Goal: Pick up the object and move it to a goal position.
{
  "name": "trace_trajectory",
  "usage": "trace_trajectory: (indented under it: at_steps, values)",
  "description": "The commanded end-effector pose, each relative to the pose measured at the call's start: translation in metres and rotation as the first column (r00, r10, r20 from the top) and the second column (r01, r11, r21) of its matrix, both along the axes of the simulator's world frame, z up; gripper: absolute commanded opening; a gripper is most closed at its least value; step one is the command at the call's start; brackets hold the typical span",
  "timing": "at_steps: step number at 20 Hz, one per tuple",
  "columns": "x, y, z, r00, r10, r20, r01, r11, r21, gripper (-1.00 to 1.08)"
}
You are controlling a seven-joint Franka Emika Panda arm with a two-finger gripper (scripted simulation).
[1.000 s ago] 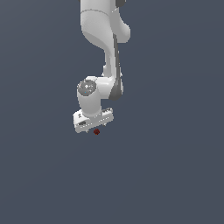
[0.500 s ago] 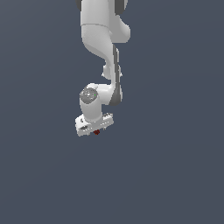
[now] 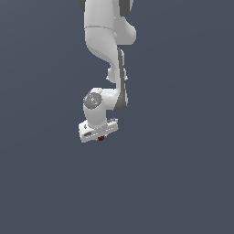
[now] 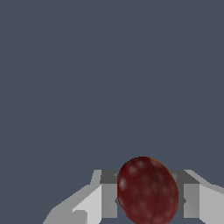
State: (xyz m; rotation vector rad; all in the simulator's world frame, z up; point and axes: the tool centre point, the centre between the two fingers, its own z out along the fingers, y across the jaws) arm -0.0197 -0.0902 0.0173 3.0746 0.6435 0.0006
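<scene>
Dark red and round like a plum, the object [image 4: 148, 191] sits between the two grey fingers [image 4: 109, 194] of the white gripper [image 3: 99, 133]. They seem to press on both its sides, probably so it cannot drop when carried to its goal.

I am looking through the wrist camera at the dark red object [image 4: 147, 191], a glossy, mottled oval, sitting between the two grey-and-white fingers [image 4: 107, 194] of the pincer [image 4: 146, 197]. The pads are pressing against its two sides. Plain dark grey-blue ground is filling everything behind it.
</scene>
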Motion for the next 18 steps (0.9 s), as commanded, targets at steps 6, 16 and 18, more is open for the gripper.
trace_trajectory:
  at_steps: [6,16,18]
  values:
    - [0.002,0.000,0.002,1.000,0.000,0.000,0.000,1.000,0.000,-1.00]
    - [0.030,0.005,0.031,1.000,0.000,0.000,0.000,1.000,0.000,-1.00]
    - [0.040,0.007,0.041,1.000,0.000,0.000,0.000,1.000,0.000,-1.00]
